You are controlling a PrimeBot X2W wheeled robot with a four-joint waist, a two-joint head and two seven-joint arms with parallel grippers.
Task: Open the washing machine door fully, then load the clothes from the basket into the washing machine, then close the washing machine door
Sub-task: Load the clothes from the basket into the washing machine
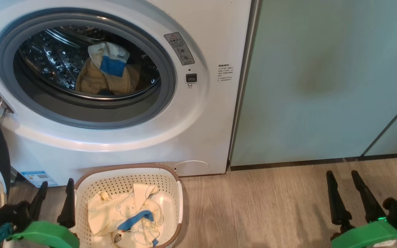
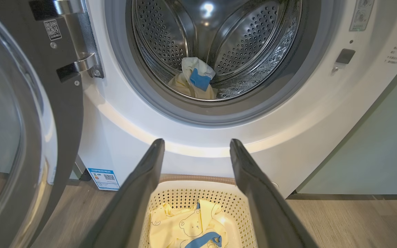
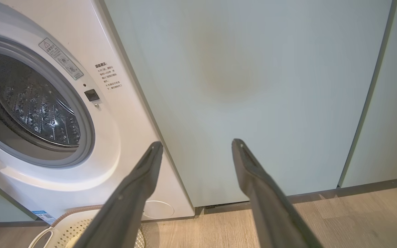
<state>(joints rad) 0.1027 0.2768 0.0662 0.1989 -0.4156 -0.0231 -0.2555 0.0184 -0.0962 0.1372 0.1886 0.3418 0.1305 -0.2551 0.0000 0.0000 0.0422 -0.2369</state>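
Left gripper (image 1: 57, 183): two long dark fingers, spread wide, holding nothing, poised by the near-left edge of the basket (image 1: 126, 167). Right gripper (image 1: 342, 174): fingers equally wide and empty, over the bare wood floor (image 1: 253, 206), well apart from the basket and facing the pale green cabinet (image 1: 322, 86). Basket: white, perforated, brown-rimmed, on the floor just before the washing machine (image 1: 212, 120) and below its round opening. Clothes (image 1: 126, 210): pale yellow pieces with a bear print and blue trim, crumpled in the basket's bottom. One more garment (image 1: 107, 74), with a blue patch, lies inside the steel drum. Door (image 2: 12, 120): swung open to the left on its hinge. Step in hand, as judged: fetching the remaining clothes. Handling note: lower the left fingers over the middle of the heap, close on a thick fold rather than the thin blue strip, lift clear of the rim, then release deep past the grey rubber ring so no cloth trails over the lip.
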